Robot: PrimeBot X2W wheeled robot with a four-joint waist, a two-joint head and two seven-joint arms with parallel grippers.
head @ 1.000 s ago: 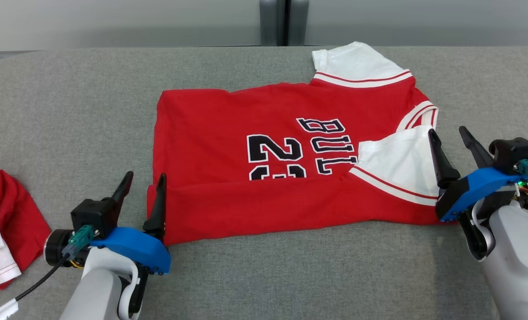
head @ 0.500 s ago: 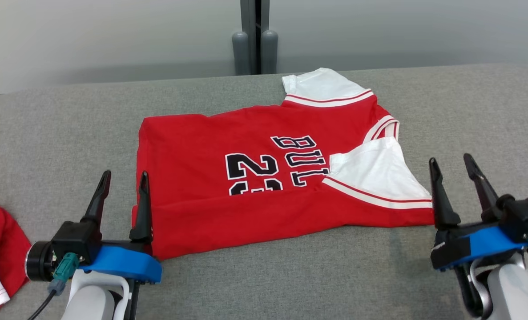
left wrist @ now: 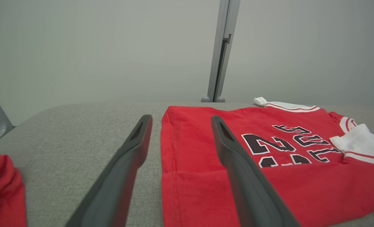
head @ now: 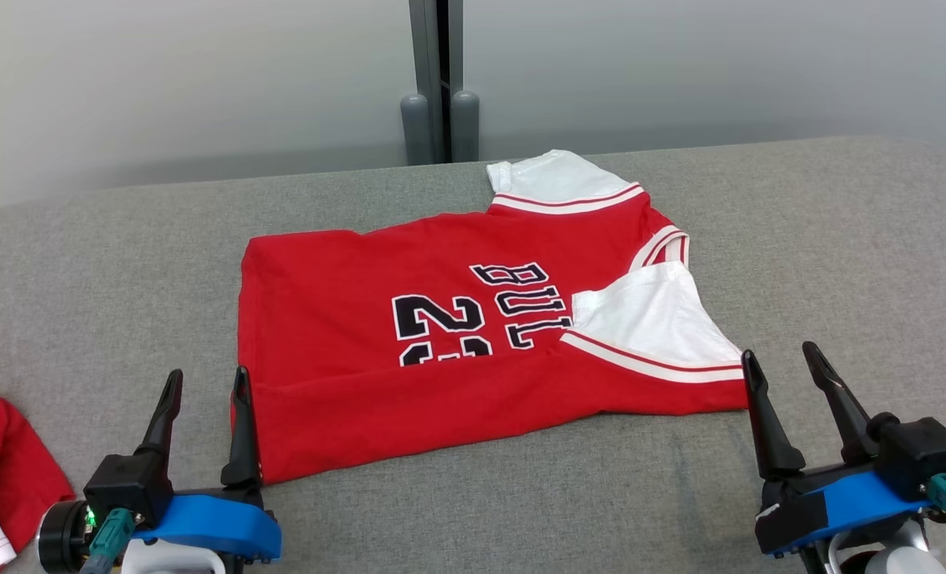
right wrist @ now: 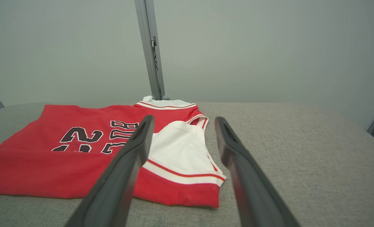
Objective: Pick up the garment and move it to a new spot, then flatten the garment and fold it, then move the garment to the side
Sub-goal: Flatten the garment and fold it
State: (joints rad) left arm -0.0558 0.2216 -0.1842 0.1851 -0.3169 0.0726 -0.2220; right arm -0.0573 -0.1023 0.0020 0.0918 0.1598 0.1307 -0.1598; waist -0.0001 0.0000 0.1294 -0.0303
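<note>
The garment (head: 409,335) is a red jersey with white sleeves and black lettering, lying flat on the grey table with its near long edge folded over. It also shows in the left wrist view as a red garment (left wrist: 268,164) and in the right wrist view as the garment (right wrist: 79,151). My left gripper (head: 206,383) stands open at the garment's near left corner, holding nothing. My right gripper (head: 779,360) stands open just off the near right corner, beside the white sleeve (head: 656,319), also holding nothing.
A second red and white cloth (head: 2,470) lies crumpled at the table's left front edge. The grey padded table (head: 839,239) stretches bare to the right. A grey post (head: 437,80) stands behind the table's far edge against the wall.
Both arms have risen, and the right one has moved off the garment's near right corner. The head camera has tilted up, so the whole scene sits lower in the picture. The garment lies as before.
</note>
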